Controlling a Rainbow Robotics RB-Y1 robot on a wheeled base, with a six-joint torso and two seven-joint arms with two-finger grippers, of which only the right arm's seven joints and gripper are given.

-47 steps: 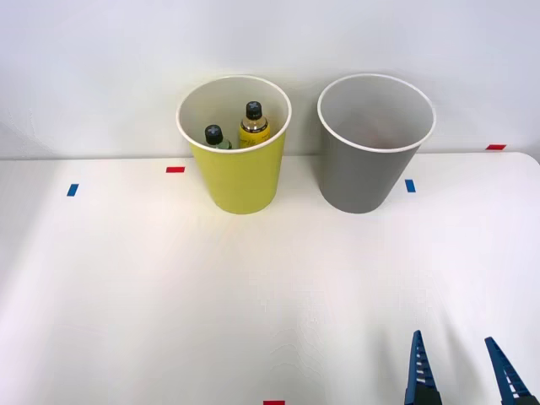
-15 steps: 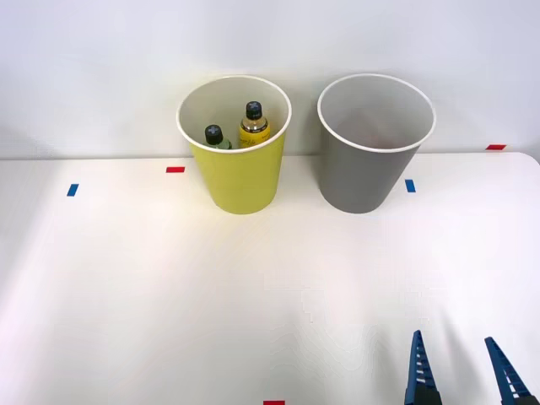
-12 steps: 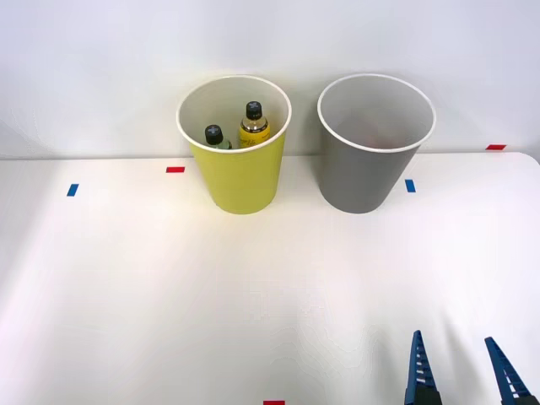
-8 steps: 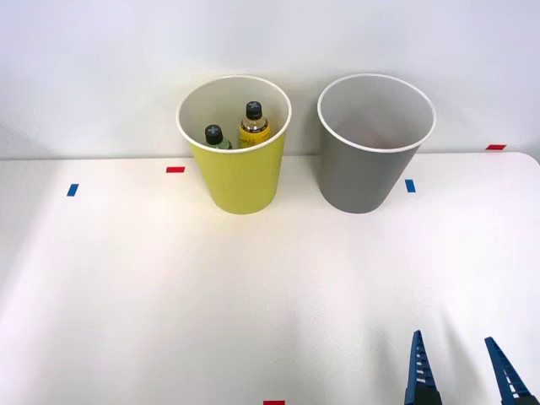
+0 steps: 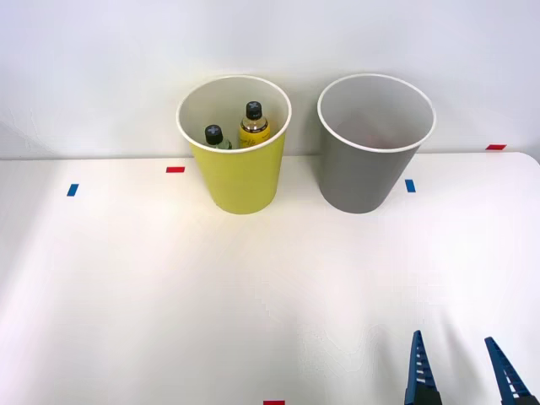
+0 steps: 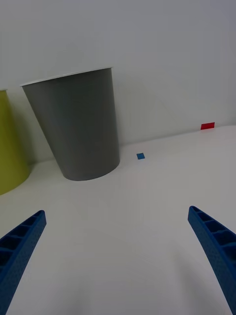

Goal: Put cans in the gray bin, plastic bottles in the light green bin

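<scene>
Where the white bench meets the near edge, right claw spread wide, ribbed blue fingers apart, gripping nothing, touching nothing. Beyond, smooth bare surface with small red and blue tape marks. Farther back, side by side near the wall, tapered round gray bin and light green bin, both white-rimmed. Inside the green one, upright, two black-capped plastic bottles. Can not discernible inside the gray.

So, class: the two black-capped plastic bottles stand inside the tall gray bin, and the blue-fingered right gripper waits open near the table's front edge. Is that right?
Not quite. The front view shows both black-capped plastic bottles inside the tall yellow-green bin, not the gray bin. The right gripper is indeed open near the front edge.
</scene>
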